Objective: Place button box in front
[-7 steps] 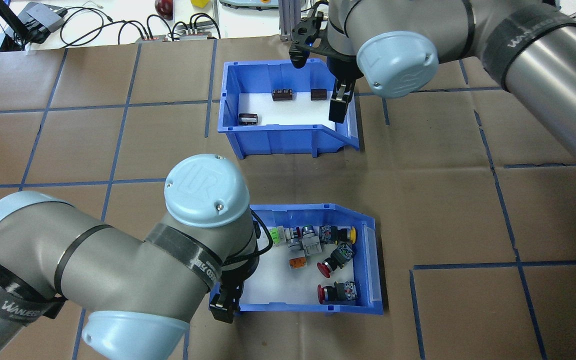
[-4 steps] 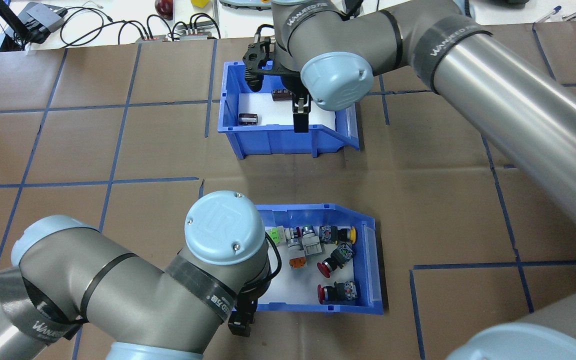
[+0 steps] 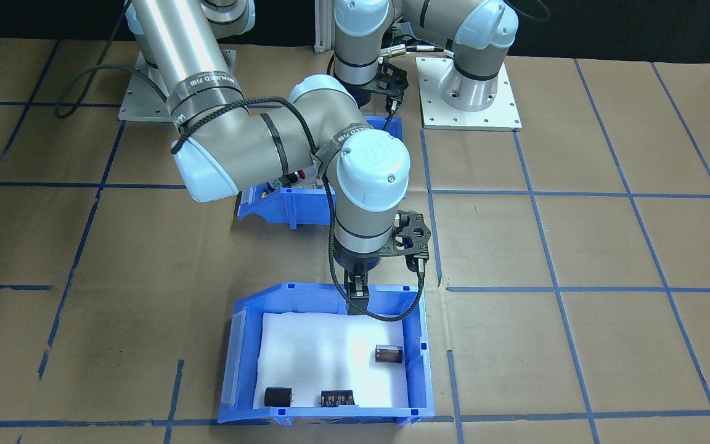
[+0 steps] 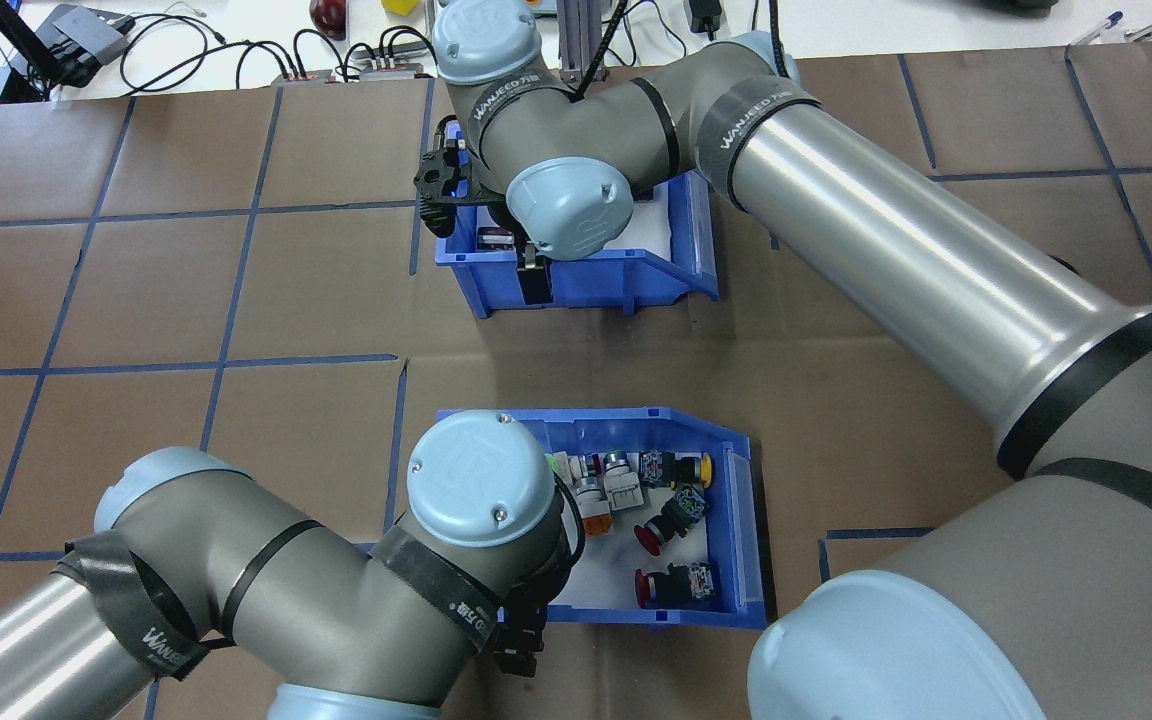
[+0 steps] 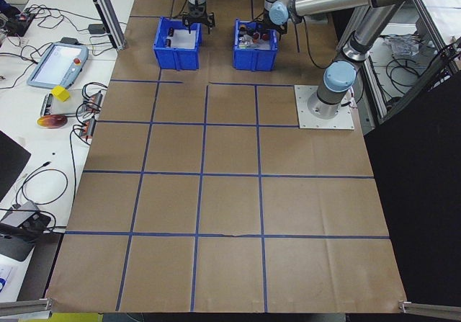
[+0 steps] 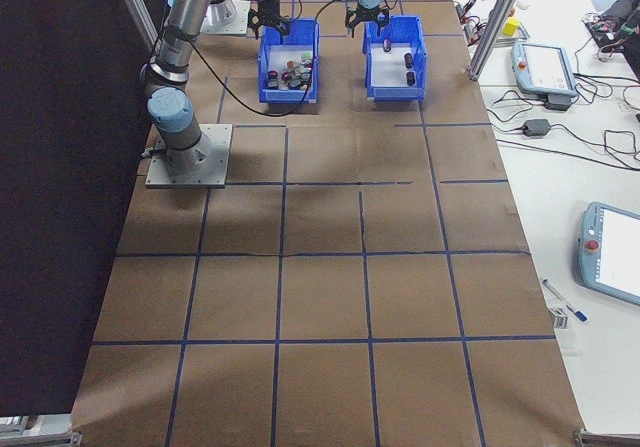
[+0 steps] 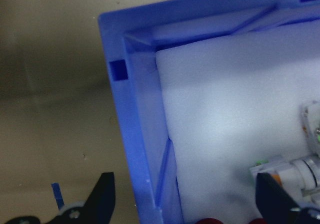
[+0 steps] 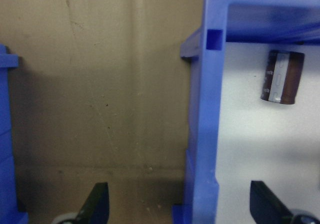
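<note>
A: Where is the button box seen?

B: It is found in the lower middle of the overhead view, flat on the brown desk. Red, yellow, green and orange push buttons are scattered on its white liner, mostly toward the upper and right part of the box

A: And the left tool?

B: It is placed at the lower left corner of that box, under the left arm's wrist. In the left wrist view it is seen released: one dark finger is outside the blue wall at lower left, the other over the liner at lower right, so the wall is straddled. Contact with the wall cannot be told

A: What is seen at the top of the overhead view?

B: A second blue bin is set in the upper middle, well apart from the button box, with bare desk between them. In the front-facing view it is shown at bottom centre with three dark cylinders on its liner, two near the bottom edge and one to the right

A: How is the right tool held?

B: It is pointed down at the top wall of that bin in the front-facing view. In the right wrist view it is spread wide, with one finger over the desk at lower left, the other over the liner at lower right, and the bin wall between. One cylinder is seen at upper right; nothing is gripped
</note>
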You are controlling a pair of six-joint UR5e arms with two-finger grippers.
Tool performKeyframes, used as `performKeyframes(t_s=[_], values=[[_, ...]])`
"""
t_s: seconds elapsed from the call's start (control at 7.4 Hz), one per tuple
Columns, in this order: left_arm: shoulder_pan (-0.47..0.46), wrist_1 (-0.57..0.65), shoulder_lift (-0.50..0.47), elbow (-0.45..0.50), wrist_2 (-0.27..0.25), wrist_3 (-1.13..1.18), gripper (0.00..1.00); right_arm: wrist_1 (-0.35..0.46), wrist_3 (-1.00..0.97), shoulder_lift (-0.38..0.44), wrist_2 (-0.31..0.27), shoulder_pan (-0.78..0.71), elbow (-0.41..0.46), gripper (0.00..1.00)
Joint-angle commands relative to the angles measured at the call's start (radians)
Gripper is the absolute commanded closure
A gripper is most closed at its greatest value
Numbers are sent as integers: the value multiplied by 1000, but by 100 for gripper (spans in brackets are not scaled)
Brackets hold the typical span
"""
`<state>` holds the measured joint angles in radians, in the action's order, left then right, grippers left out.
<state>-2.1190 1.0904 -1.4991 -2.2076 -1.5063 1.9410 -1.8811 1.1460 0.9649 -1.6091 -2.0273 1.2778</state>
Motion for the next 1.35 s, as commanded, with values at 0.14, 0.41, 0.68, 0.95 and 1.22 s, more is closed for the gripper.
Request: performKeyframes(t_s=[0.14,0.41,0.68,0.95,1.22], values=[[-35,-32,-42,-1,40,20,32,-108,-23,-32,6,-4,41,4],[-35,-38,-41,-6,41,16,93,-110,-32,-29,-6,-5,35,67],[-35,-38,-40,-4,40,16,100,-112,-31,-26,-12,-5,38,88],[-35,-38,-17,-1,34,9,100,-112,-25,-14,-90,-5,28,94],[-33,-38,2,9,26,9,100,-109,-14,40,-97,21,32,94]])
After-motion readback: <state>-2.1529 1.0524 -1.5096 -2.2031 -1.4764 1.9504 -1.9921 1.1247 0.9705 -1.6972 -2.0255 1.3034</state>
